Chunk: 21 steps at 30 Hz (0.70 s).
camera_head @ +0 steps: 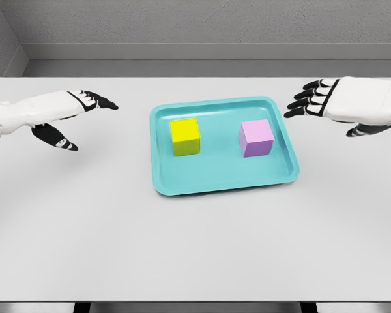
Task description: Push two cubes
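Cubes, yellow (185, 137) and purple (257, 138), are sitting apart mid-frame inside the tray (221, 182). Left hand (75, 117) and right hand (335, 104) are hovering open outside; a clumsy push risks shoving the tray or tipping cubes.

Bright, even, diffuse light fr above; soft faint shadows on bench (195, 248). No glare. Sharp thru-out, slight compression softness, no edge distortion; back wall dimmer

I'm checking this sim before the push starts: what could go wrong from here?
1. The yellow cube and purple cube sit inside a rimmed tray; a hard push may tip one at the rim.
2. Both hands, left and right, are outside it; a low approach could shove the tray instead.
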Each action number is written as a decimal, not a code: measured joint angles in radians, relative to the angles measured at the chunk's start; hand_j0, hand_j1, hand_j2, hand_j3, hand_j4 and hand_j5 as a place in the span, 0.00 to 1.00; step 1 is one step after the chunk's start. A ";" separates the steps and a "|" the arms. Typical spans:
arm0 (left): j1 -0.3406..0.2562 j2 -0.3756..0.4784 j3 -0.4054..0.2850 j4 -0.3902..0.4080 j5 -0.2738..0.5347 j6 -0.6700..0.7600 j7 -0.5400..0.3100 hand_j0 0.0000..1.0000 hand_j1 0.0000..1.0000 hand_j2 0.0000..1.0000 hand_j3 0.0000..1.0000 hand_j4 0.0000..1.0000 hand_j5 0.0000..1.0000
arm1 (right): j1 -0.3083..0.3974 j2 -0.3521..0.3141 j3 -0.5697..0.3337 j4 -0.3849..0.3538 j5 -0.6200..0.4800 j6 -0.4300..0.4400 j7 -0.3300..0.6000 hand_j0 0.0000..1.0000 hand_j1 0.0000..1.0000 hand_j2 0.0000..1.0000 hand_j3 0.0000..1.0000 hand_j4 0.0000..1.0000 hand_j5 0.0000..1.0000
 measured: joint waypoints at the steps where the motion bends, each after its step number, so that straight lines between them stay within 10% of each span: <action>1: 0.000 0.000 0.000 0.001 0.000 0.000 0.000 1.00 1.00 1.00 1.00 1.00 1.00 | 0.000 0.000 0.000 -0.001 0.000 0.000 0.000 1.00 1.00 1.00 1.00 1.00 1.00; 5: 0.003 -0.025 -0.001 0.037 0.005 0.000 0.002 1.00 1.00 1.00 1.00 1.00 1.00 | -0.006 -0.004 0.003 0.003 -0.002 0.000 0.000 1.00 1.00 1.00 1.00 1.00 1.00; 7: -0.031 -0.045 -0.002 0.046 -0.003 0.000 -0.009 0.76 0.76 0.76 0.76 0.76 0.76 | -0.005 -0.024 0.003 0.005 -0.003 0.000 0.000 1.00 1.00 1.00 1.00 1.00 1.00; 9: -0.043 -0.061 -0.002 0.051 -0.018 0.000 -0.019 0.51 0.51 0.51 0.51 0.51 0.51 | -0.006 -0.052 -0.001 0.005 -0.005 0.000 0.000 0.47 0.47 0.47 0.47 0.47 0.47; 12: -0.060 -0.106 -0.009 0.057 -0.048 0.000 -0.026 0.40 0.40 0.40 0.40 0.40 0.40 | 0.005 -0.082 0.001 0.010 -0.004 0.000 0.000 0.15 0.15 0.15 0.15 0.15 0.15; 21: -0.123 -0.234 -0.108 0.065 -0.109 0.000 -0.029 0.37 0.37 0.37 0.37 0.37 0.37 | -0.051 0.019 0.043 0.027 0.169 0.001 0.000 0.07 0.07 0.07 0.07 0.07 0.07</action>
